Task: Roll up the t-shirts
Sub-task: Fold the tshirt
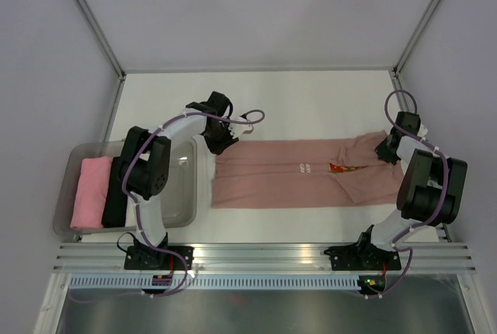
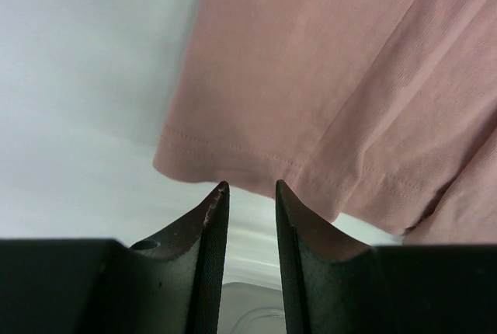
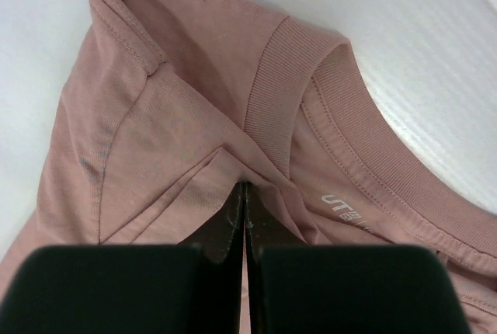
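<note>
The t-shirt [image 1: 287, 182] sits mid-table, folded lengthwise into a long dusty-rose strip running 9 to 3 o'clock. The hem [image 2: 233, 155] is at the 9 end, and the collar [image 3: 373, 155] and the little red-brown print [image 1: 342, 168] are toward 3. It looks folded and ready, but no rolling has started as far as I can judge.

The left gripper [image 2: 248, 198] is at the hem's 11 o'clock corner. Its fingers [image 2: 211, 221] are slightly spread with nothing between them, and the tips are just short of the hem edge. The right gripper [image 3: 245, 194] is at the collar end, fingers pressed together. A ridge of cloth by the shoulder runs right up into the tips, so it looks like it's pinching a fold there.

To do this step well, I'd keep the collar end anchored so the strip stays taut and flat. Then get the left fingers under the whole hem — all the layers, not just the top one. Start the first turn small and tight, because a sloppy first turn makes the whole bundle baggy. Roll straight toward 3 o'clock so the edges stay lined up — a corner-only grab could easily cone it.

Off at 9 o'clock there's a clear bin [image 1: 186, 217] with a finished pink rolled bundle [image 1: 92, 190] inside. All of it is on the white table [image 1: 311, 101].
</note>
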Controlling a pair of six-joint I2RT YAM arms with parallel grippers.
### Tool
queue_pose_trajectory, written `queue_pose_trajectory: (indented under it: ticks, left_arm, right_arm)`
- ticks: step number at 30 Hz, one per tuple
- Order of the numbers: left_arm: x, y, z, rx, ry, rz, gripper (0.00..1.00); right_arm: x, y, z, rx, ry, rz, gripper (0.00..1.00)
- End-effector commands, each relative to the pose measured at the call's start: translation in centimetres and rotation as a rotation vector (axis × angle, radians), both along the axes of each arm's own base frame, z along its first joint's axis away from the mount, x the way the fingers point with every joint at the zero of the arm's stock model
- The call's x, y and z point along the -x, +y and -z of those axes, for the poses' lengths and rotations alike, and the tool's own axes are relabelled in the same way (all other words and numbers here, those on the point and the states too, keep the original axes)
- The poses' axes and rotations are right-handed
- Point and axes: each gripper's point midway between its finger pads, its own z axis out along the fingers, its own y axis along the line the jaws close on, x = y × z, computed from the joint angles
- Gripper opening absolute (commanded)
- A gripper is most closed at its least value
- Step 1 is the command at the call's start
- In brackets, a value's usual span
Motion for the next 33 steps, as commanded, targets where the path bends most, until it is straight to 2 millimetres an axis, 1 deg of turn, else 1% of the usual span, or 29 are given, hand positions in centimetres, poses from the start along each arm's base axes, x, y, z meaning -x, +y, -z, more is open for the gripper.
queue_pose_trajectory:
  ticks: [1, 4, 6, 10, 11, 13, 14, 15, 16, 17, 18, 19, 21, 22, 24, 25, 26, 27, 28, 29, 30, 32, 33]
  left_arm:
    - [-1.1, 0.1, -1.3, 0.005, -0.039, -0.016, 0.36]
    - [-1.1, 0.1, -1.2, 0.006, -0.037, -0.017, 0.36]
    - [-1.1, 0.1, -1.2, 0.009, -0.039, -0.018, 0.36]
    - [-1.0, 0.0, -1.3, 0.013, -0.037, -0.016, 0.36]
    - [-1.0, 0.0, -1.2, 0.012, -0.036, -0.018, 0.36]
    - [-1.0, 0.0, -1.2, 0.012, -0.036, -0.018, 0.36]
    - [-1.0, 0.0, -1.2, 0.012, -0.035, -0.022, 0.36]
    - [-1.0, 0.0, -1.2, 0.012, -0.035, -0.024, 0.36]
    - [-1.0, 0.0, -1.3, 0.014, -0.035, -0.023, 0.36]
    - [-1.1, -0.1, -1.3, 0.014, -0.037, -0.024, 0.36]
    - [-1.0, 0.0, -1.2, 0.013, -0.034, -0.025, 0.36]
    - [-1.1, -0.1, -1.3, 0.015, -0.036, -0.028, 0.36]
    - [-1.1, -0.2, -1.3, 0.015, -0.035, -0.03, 0.36]
    - [-1.1, -0.1, -1.3, 0.015, -0.035, -0.03, 0.36]
    - [-1.1, 0.0, -1.3, 0.012, -0.037, -0.029, 0.36]
    - [-1.1, 0.0, -1.3, 0.01, -0.038, -0.028, 0.36]
    - [-1.1, 0.0, -1.3, 0.009, -0.037, -0.029, 0.36]
    - [-1.1, 0.0, -1.4, 0.01, -0.04, -0.03, 0.36]
    - [-1.1, 0.0, -1.4, 0.01, -0.041, -0.029, 0.36]
    - [-1.2, -0.1, -1.4, 0.011, -0.043, -0.027, 0.36]
    - [-1.2, 0.0, -1.5, 0.01, -0.043, -0.031, 0.36]
    - [-1.2, 0.0, -1.4, 0.008, -0.042, -0.031, 0.36]
    - [-1.1, 0.1, -1.3, 0.007, -0.039, -0.031, 0.36]
  right_arm:
    - [0.1, -1.9, -0.2, 0.063, -0.002, 0.047, 0.0]
    - [-0.4, -1.4, -0.5, 0.04, -0.019, 0.017, 0.0]
    - [-0.6, -1.2, -1.3, 0.041, -0.035, -0.002, 0.0]
    - [-1.1, -1.8, -5.1, 0.14, -0.074, -0.024, 0.0]
    - [-1.3, -1.3, -6.5, 0.171, -0.098, -0.042, 0.0]
    - [-1.0, -0.2, -7.1, 0.186, -0.095, -0.072, 0.0]
    - [-1.1, 1.3, -7.6, 0.192, -0.108, -0.112, 0.0]
    - [-1.1, 2.3, -7.5, 0.183, -0.111, -0.132, 0.0]
    - [-0.9, 4.7, -6.6, 0.15, -0.106, -0.174, 0.0]
    - [-1.0, 6.5, -6.0, 0.109, -0.111, -0.211, 0.0]
    - [-0.3, 7.9, -4.6, 0.075, -0.089, -0.228, 0.0]
    - [-0.4, 9.9, -3.6, 0.039, -0.082, -0.255, 0.0]
    - [0.3, 11.5, -2.1, 0.008, -0.054, -0.267, 0.0]
    - [0.4, 13.0, -1.4, -0.011, -0.046, -0.287, 0.0]
    - [0.0, 13.8, -0.9, -0.023, -0.056, -0.303, 0.0]
    - [0.1, 14.0, -0.4, -0.021, -0.038, -0.309, 0.0]
    - [0.2, 13.8, 0.0, -0.01, -0.023, -0.308, 0.0]
    - [0.0, 13.5, -0.1, 0.011, -0.019, -0.306, 0.0]
    - [0.2, 13.2, 0.4, 0.026, 0.01, -0.32, 0.0]
    - [0.1, 13.1, 0.4, 0.033, 0.015, -0.324, 0.0]
    - [-0.2, 13.0, 0.0, 0.044, 0.012, -0.328, 0.0]
    - [-0.3, 12.6, -0.6, 0.073, 0.023, -0.349, 0.0]
    - [-1.1, 12.6, -1.6, 0.086, 0.002, -0.356, 0.0]
